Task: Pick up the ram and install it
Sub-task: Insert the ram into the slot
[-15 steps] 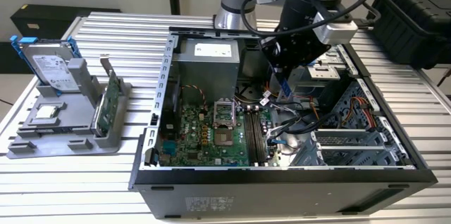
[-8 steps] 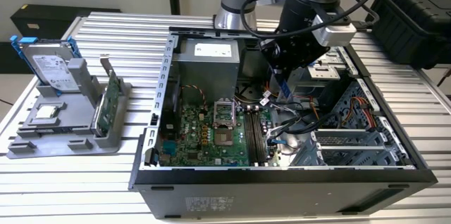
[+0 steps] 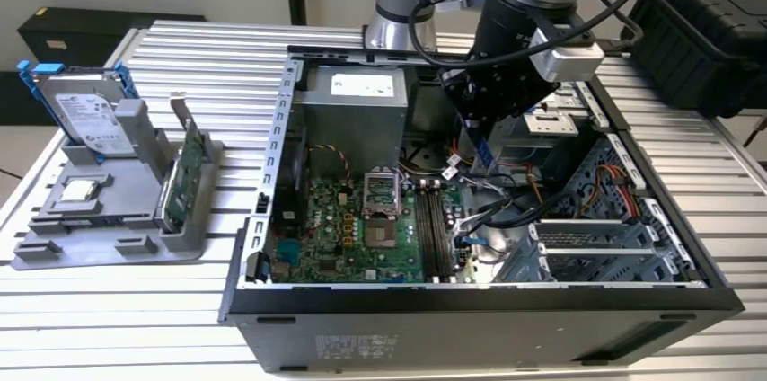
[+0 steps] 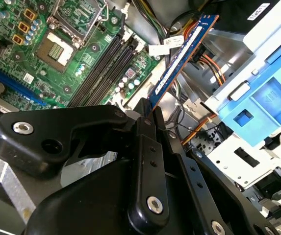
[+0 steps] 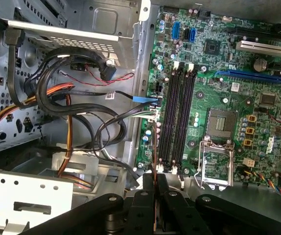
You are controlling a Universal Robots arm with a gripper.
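Over the open case [image 3: 623, 143]:
Gripper [image 4: 152, 115]: fingers pinch the ram [image 4: 182, 56] by one end.
Ram: hangs above the motherboard [image 3: 348, 237], clear of it, near the cables [image 5: 76, 98].
Slots [image 5: 177, 117]: bare, below the ram.
Beyond the case: hard drive [image 3: 90, 120] on a grey stand [image 3: 108, 219].

Lab bench — aluminium-slat table [image 3: 180, 48], opened computer case [image 3: 480, 300], parts stand [image 3: 108, 219].

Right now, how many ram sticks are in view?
1. The ram is clamped in the tool, over the open computer case. Others may be hidden.
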